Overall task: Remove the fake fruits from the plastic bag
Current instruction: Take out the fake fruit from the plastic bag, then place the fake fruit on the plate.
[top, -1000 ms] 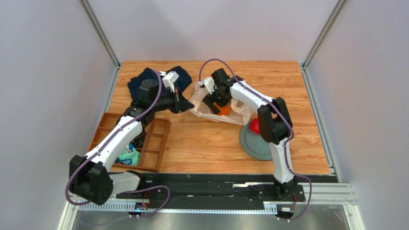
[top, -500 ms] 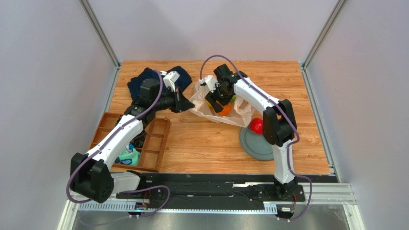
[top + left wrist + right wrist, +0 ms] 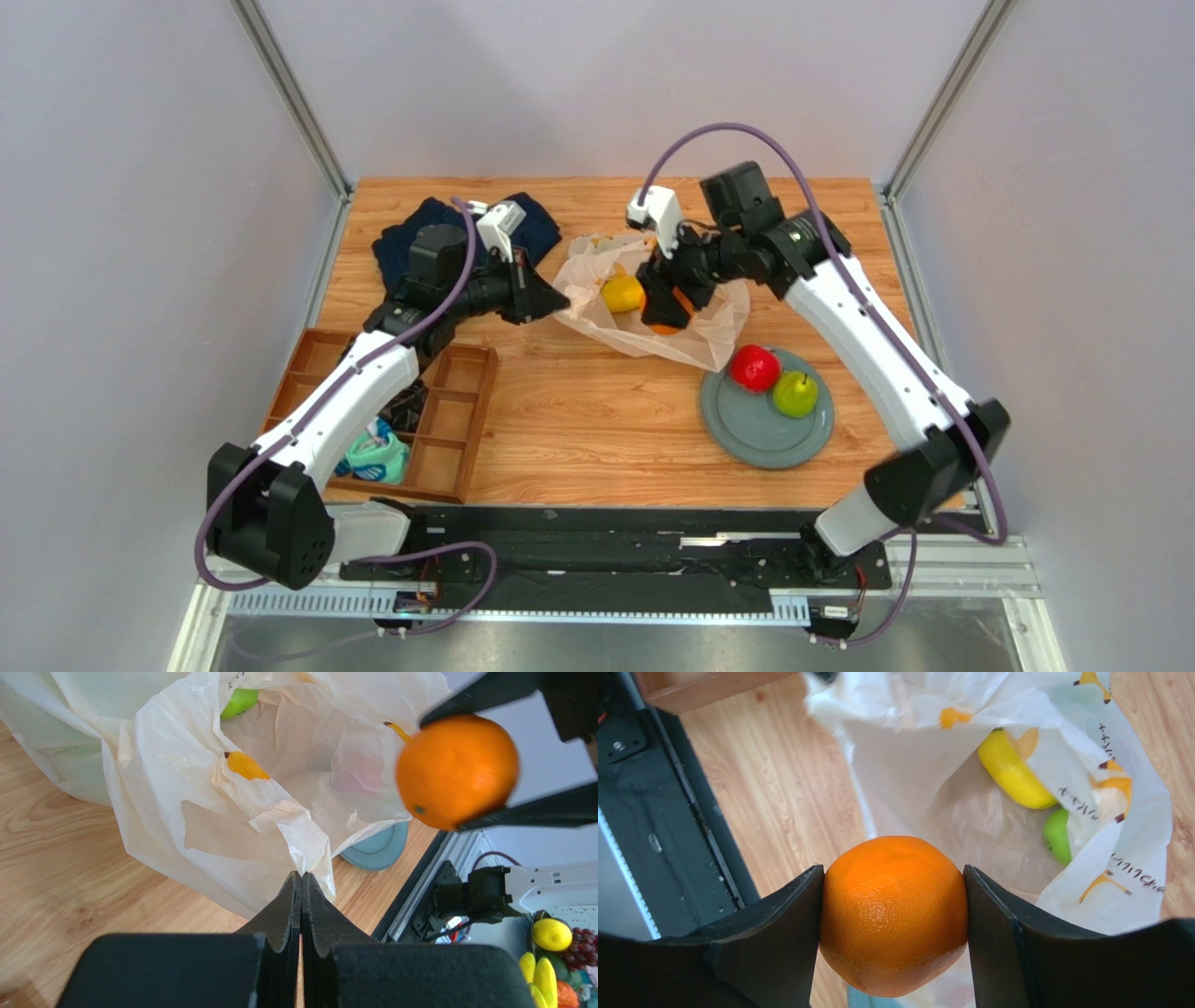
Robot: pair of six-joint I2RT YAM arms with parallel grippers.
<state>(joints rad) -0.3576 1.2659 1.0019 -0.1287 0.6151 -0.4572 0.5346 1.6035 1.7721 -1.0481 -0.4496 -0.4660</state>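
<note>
Two out, red apple [image 3: 753,368] and green pear [image 3: 795,395], on grey plate [image 3: 737,431]; your right gripper [image 3: 894,917] clamps orange [image 3: 894,903] mid-girth above plastic bag [image 3: 210,826]; skin glossy, hard, slip-prone, so grip centred; left gripper [image 3: 302,882] pinches flimsy bag rim; banana [image 3: 1013,770], green fruit [image 3: 1057,836] inside.

The right gripper [image 3: 894,927] clamps a glossy round orange plastic fruit [image 3: 894,910] between its two black fingers [image 3: 773,938]. Beyond it, a translucent cream-white plastic bag [image 3: 927,798] lies open on a wood-grain table [image 3: 773,805]. Inside the bag rest a yellow plastic banana [image 3: 1013,773] and, just beside it, a green plastic fruit [image 3: 1057,836] partly covered by film.
</note>
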